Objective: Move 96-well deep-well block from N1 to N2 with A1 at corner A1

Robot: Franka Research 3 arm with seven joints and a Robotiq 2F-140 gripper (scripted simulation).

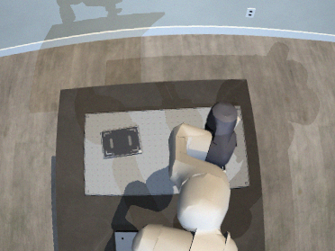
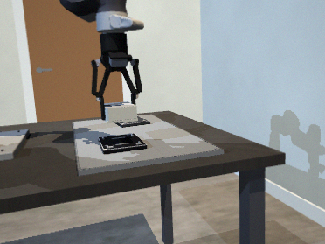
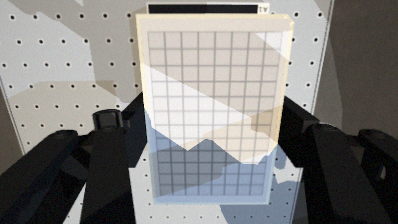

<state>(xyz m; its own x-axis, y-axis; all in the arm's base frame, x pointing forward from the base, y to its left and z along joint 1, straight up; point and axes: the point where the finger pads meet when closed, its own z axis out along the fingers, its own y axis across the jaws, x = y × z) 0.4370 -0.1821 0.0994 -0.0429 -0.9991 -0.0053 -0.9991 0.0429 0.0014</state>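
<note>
The block [image 2: 120,112] hangs clamped in my tool [image 2: 117,103], lifted just above a dark nest [image 2: 133,122] at middle left of the side view, so I judge the carry to the other nest [image 2: 121,142], corner matched, comes next.

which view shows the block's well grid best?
Wrist. The deep-well block fills the frame, grid lines visible, held between the gripper fingers. Exterior shows only its side above a nest. In top, the arm hides it.

Bright, hard-edged shadows, curved top-view edges
</note>
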